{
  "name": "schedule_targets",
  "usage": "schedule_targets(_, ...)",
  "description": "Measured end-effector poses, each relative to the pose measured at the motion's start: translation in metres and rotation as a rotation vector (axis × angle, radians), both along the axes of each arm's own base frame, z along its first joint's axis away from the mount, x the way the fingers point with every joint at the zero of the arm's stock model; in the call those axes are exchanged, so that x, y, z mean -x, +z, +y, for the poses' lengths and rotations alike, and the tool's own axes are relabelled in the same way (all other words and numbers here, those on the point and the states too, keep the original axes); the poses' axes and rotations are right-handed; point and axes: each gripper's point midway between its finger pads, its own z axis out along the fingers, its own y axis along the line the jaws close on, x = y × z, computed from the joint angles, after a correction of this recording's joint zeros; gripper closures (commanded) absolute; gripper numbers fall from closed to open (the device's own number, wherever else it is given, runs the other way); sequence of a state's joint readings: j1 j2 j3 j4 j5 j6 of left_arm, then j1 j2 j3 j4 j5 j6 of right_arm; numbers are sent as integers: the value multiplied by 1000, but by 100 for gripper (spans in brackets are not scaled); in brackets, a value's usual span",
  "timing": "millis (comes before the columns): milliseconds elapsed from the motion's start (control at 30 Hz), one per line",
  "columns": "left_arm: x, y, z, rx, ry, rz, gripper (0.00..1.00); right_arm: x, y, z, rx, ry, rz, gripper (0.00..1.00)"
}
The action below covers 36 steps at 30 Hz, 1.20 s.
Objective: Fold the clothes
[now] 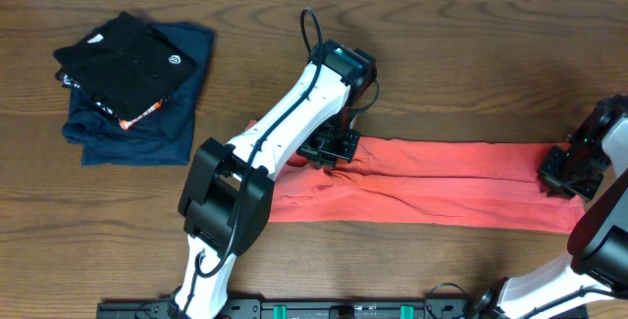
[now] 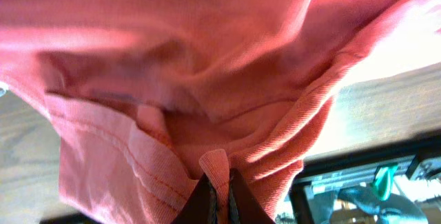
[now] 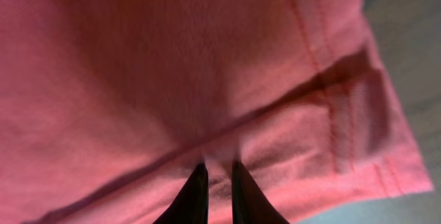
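Shirt (image 1: 442, 184) full-length overhead; hem stitching (image 3: 313, 45) only in wrist views.

Coral-red T-shirt (image 1: 442, 182) folded into a long narrow band, lying flat lengthwise on the wooden table (image 1: 422, 54), running from centre to right side. Left end bunched and creased, right end smoother with hem stitching showing. No lettering visible.
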<state>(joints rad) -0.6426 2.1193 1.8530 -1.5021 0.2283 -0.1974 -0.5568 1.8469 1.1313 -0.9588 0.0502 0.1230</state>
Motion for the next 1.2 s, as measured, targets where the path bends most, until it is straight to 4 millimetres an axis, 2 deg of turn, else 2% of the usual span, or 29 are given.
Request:
schedule_targets(233,-3,-1,-2,9,0,-12,92,5,-9,3,-3,-3,1,88)
schedule_targets(267,-3,-1,-2,6,-1,-14,91,5,-9,3,-2,-3,1,88)
schedule_targets(333,-4,-2,0,-2,-12,-21,79,5,-9,3,-2,-3,1,88)
schedule_targets(467,-8,-3,2,-13,-19,-40,76,5,-9,3,-2,-3,0,88)
schedule_targets(700,-36,-10,-16,60,-21,-159,75,5,-9,3,-1,-4,0,87)
schedule_targets(767,-38,-10,-17,65,-21,-168,72,5,-9,3,0,-3,1,87)
schedule_targets(867,-33,-9,-14,50,-25,-149,67,5,-9,3,1,-3,1,86)
schedule_targets(1000,-18,-6,-2,2,-18,-85,66,5,-9,3,2,-3,2,86)
schedule_targets(1200,-7,-2,6,-43,12,-40,65,5,-9,2,4,-3,2,85)
